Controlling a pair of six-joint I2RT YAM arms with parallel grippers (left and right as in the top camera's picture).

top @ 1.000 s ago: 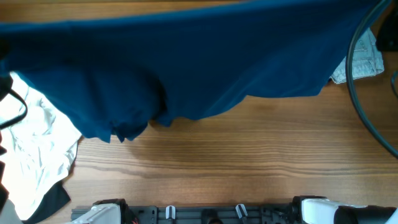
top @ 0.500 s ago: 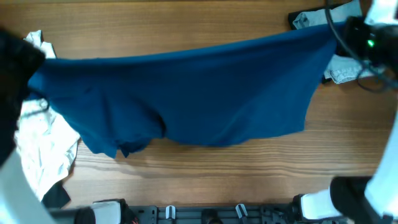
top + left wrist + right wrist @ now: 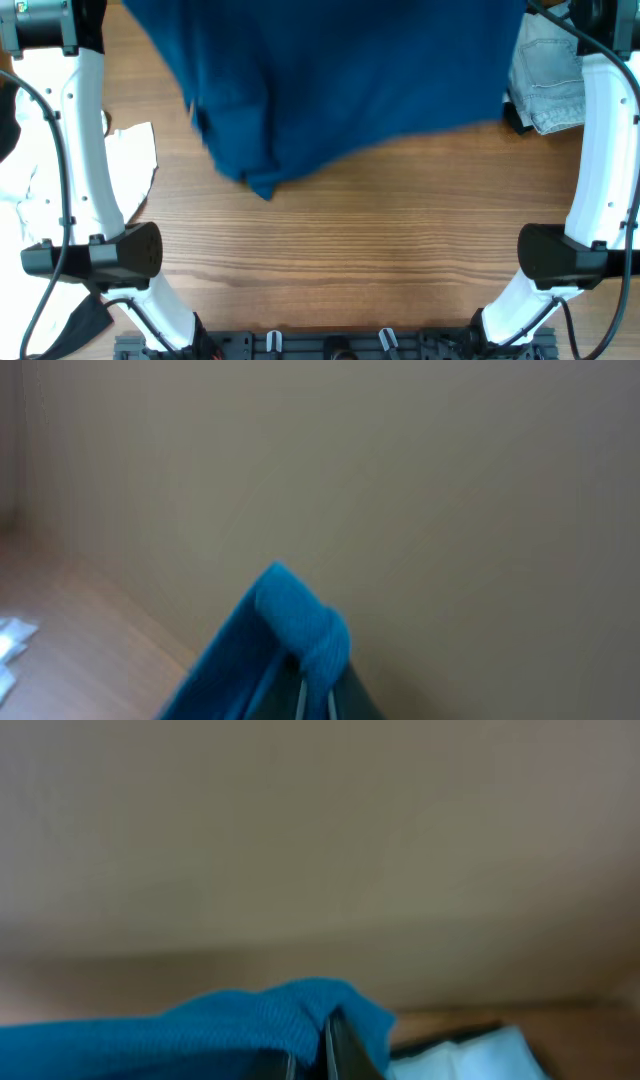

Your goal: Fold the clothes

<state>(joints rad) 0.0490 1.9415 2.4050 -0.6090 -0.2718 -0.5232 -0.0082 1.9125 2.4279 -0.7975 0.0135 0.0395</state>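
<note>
- Warm brown wooden table [image 3: 340, 260] seen from above; both wrist views show a plain beige wall behind.
- A deep-blue T-shirt [image 3: 340, 80] hangs spread across the far half of the table, stretched between the two white arms. Its lowest fold droops toward the table's middle, a little left of centre. I cannot tell whether it touches the wood.
- The left gripper [image 3: 315, 685] is clenched on a bunched knob of blue cloth. The right gripper [image 3: 325, 1042] is clamped the same way at the other end, with fabric bulging over its fingertips.
- A white shirt [image 3: 130, 165] lies crumpled at the table's left edge. Pale denim jeans [image 3: 545, 85] sit at the far right corner, just beside the blue cloth's side.
- Handling, as I judge it: the T-shirt is light, limp cotton with no stiffness, so it sags and swings wherever it is not held. It is neither fragile nor slippery, though a thin pinch could work loose.
- The best holds look like the shoulder seams or hem corners, where the cloth is doubled. Taking them wide apart should let the shirt hang flat.
</note>
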